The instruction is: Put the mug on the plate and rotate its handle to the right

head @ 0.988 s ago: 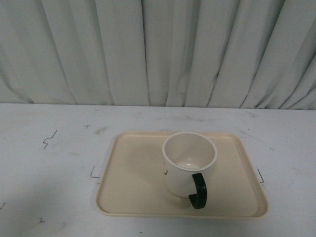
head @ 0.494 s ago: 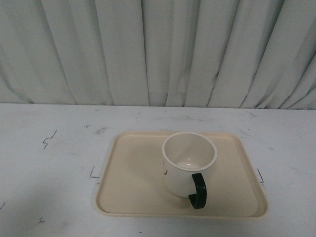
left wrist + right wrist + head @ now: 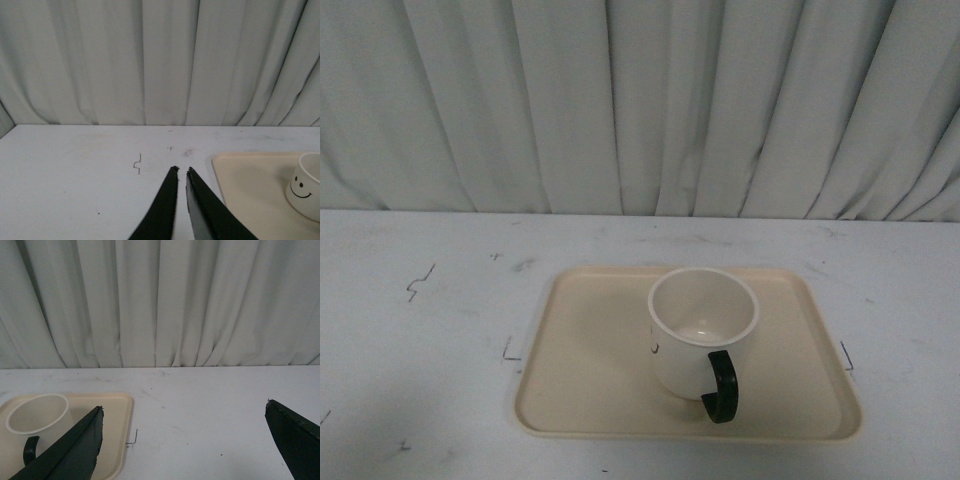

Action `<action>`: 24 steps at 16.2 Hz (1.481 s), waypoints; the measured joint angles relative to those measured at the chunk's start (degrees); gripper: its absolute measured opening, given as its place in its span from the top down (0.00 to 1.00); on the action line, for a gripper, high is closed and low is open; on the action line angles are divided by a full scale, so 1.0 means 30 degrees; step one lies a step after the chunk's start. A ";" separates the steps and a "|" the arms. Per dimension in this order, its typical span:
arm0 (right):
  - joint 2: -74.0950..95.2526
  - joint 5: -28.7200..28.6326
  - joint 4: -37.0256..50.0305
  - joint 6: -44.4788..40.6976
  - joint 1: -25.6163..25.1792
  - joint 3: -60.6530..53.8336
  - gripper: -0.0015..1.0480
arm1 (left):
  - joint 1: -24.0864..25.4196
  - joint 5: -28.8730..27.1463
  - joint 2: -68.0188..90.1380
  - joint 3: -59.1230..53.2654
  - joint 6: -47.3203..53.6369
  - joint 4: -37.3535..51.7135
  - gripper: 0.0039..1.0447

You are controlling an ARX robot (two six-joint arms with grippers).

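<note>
The cream-white mug (image 3: pixel 703 330) stands upright on the beige plate (image 3: pixel 590 370), right of the plate's middle. Its black handle (image 3: pixel 722 386) points toward the near edge, slightly right. Neither arm shows in the front view. In the left wrist view my left gripper (image 3: pixel 181 170) is shut, empty, over bare table beside the plate (image 3: pixel 250 180), and the mug (image 3: pixel 306 186) shows its smiley face at the picture's edge. In the right wrist view my right gripper (image 3: pixel 184 406) is open wide over the table, with the mug (image 3: pixel 36 414), handle (image 3: pixel 29 450) and plate (image 3: pixel 117 440) off to one side.
A white table (image 3: pixel 420 340) carries small black corner marks (image 3: pixel 418 280) around the plate. A pale pleated curtain (image 3: pixel 640 100) closes off the back.
</note>
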 joint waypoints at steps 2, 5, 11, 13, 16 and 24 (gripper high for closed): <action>0.1581 -0.2696 -0.4211 -0.1224 -0.1013 0.1421 0.06 | 0.0000 -0.0022 0.0000 0.0000 0.0000 -0.0029 0.71; 0.8575 -0.7511 -0.7147 -0.4983 -0.2630 0.4743 0.06 | 0.0000 -0.0007 0.0000 0.0000 0.0000 0.0007 0.49; 1.3930 -0.7191 -0.4663 -0.6666 -0.1967 0.7286 0.06 | 0.0000 0.0015 0.0000 0.0000 0.0007 0.0007 0.26; 1.6014 -0.6703 -0.4095 -0.6703 -0.1486 0.8313 0.06 | 0.0000 -0.0007 0.0000 0.0000 0.0000 0.0015 0.18; 2.2476 -0.4779 -0.3606 -0.5923 0.0758 1.2182 0.06 | 0.0000 0.0007 0.0000 0.0000 0.0000 0.0000 0.07; 4.1069 -0.0954 -1.0346 0.4146 0.7737 2.8421 0.13 | 0.0000 0.0007 0.0000 0.0000 0.0007 0.0007 0.06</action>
